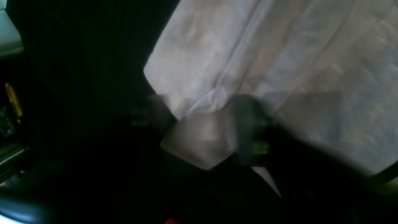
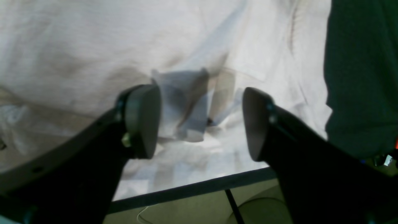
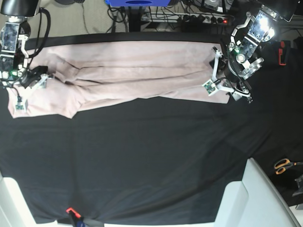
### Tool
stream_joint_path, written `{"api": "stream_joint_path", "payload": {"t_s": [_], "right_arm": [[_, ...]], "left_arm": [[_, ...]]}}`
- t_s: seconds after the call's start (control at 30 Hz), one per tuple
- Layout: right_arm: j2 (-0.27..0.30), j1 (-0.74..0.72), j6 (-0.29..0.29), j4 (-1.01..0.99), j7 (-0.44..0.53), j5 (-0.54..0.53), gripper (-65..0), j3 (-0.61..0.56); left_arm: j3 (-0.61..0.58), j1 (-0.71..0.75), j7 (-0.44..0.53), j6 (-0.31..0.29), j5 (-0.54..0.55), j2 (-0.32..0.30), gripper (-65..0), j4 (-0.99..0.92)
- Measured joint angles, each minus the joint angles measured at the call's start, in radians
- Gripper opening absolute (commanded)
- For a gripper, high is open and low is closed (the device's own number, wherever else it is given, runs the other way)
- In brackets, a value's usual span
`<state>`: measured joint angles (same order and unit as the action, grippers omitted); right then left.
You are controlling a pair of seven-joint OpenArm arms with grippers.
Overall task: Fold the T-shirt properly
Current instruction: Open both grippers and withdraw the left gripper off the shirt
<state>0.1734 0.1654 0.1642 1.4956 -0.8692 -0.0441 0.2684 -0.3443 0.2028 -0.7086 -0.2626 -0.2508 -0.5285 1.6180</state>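
Observation:
The pale pink T-shirt (image 3: 128, 73) lies stretched in a long band across the far side of the black cloth (image 3: 142, 156). In the base view my left gripper (image 3: 221, 91) stands over the shirt's right end with its fingers spread. My right gripper (image 3: 28, 92) is at the shirt's left end, also spread. The right wrist view shows that gripper (image 2: 202, 121) open, with a small raised tuft of the T-shirt (image 2: 186, 105) loose between the fingers (image 2: 143, 121). The left wrist view is blurred: the left gripper (image 1: 200, 121) hangs over a corner of the T-shirt (image 1: 248, 46).
Orange-handled scissors (image 3: 284, 165) lie at the right edge. White panels (image 3: 251, 198) border the near right corner. A small red item (image 3: 71, 210) sits at the near edge. Cables and a power strip (image 3: 203, 19) run behind the table, whose edge (image 2: 192, 189) is just beyond the right gripper.

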Motion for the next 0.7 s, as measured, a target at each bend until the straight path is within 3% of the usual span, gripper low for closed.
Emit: {"api": "stream_joint_path", "payload": {"t_s": [0.07,0.13,0.3,0.43,0.5,0.53,0.6,0.67,0.7], "right_arm": [[0.000,0.002,0.000,0.033,0.000,-0.003,-23.6,0.001],[-0.011,0.002,0.002,0.079,0.000,-0.007,-23.6,0.036],[0.000,-0.004,0.006,0.155,0.020,0.001,-23.7,0.090],[-0.003,-0.064,0.027,0.086,0.178,-0.006,-26.1,0.077],[-0.001,-0.092,0.095,0.009,0.241,0.003,-37.7,0.082],[0.002,-0.107,0.126,-0.039,0.256,-0.005,-46.8,0.085],[-0.001,-0.139,0.184,-0.131,0.253,0.000,-65.0,0.109],[-0.003,-0.179,0.214,-0.215,0.252,0.002,-62.4,0.145],[-0.003,-0.201,0.224,-0.253,0.258,0.003,-60.9,0.157]], "left_arm": [[0.005,-0.004,0.000,0.001,-0.008,0.003,-6.7,0.000],[0.010,-0.018,-0.013,-0.001,-0.003,0.006,-1.2,0.018],[0.190,-0.036,-0.008,0.005,-0.004,0.088,0.0,0.156],[0.296,0.025,-0.011,0.004,-0.003,0.170,-0.7,0.253],[0.316,0.078,-0.010,0.003,-0.003,0.209,-10.0,0.265],[0.315,0.101,-0.010,0.000,0.006,0.220,-18.4,0.264],[0.317,0.145,-0.011,-0.001,0.027,0.237,-41.5,0.261],[0.323,0.166,-0.014,0.002,0.076,0.248,-64.7,0.257],[0.322,0.174,-0.012,0.000,0.103,0.248,-65.0,0.251]]}}
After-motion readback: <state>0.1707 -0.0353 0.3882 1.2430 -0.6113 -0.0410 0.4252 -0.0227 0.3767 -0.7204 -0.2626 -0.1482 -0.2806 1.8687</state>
